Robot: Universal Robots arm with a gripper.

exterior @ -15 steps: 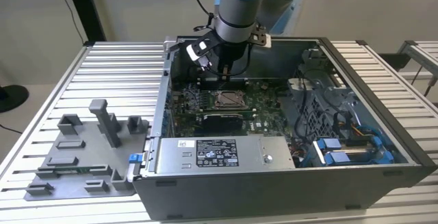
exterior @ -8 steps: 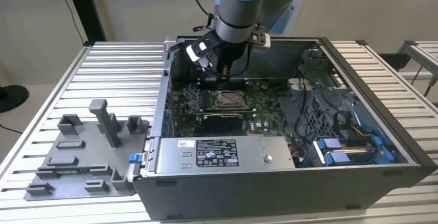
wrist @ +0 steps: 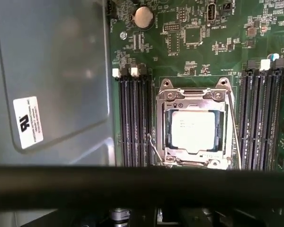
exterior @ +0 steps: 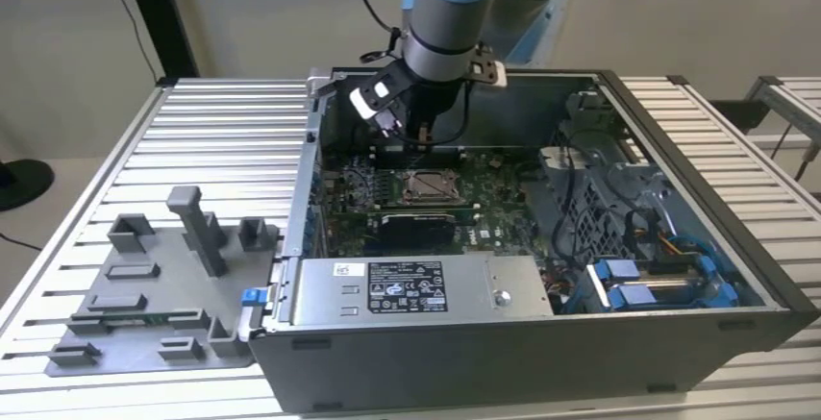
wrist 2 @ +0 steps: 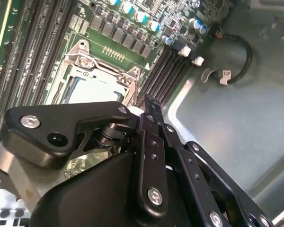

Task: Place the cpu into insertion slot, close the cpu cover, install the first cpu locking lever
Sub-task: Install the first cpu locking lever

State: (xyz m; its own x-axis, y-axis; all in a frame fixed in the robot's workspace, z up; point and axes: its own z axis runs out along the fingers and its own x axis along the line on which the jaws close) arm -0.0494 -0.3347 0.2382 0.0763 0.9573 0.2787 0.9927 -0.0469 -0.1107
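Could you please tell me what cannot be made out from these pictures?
Second wrist view: the gripper covers one side of the insertion slot and cpu.
First wrist view: a dark bar hides one edge of the cpu cover.
Exterior view: the insertion slot is too small to judge latching.

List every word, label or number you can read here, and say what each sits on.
Nothing reads clearly.
White sticker on the case wall: print too blurred to read.
White label on the grey box: too small.
cpu face: faint marks, unreadable.
Circuit board lettering: too small.
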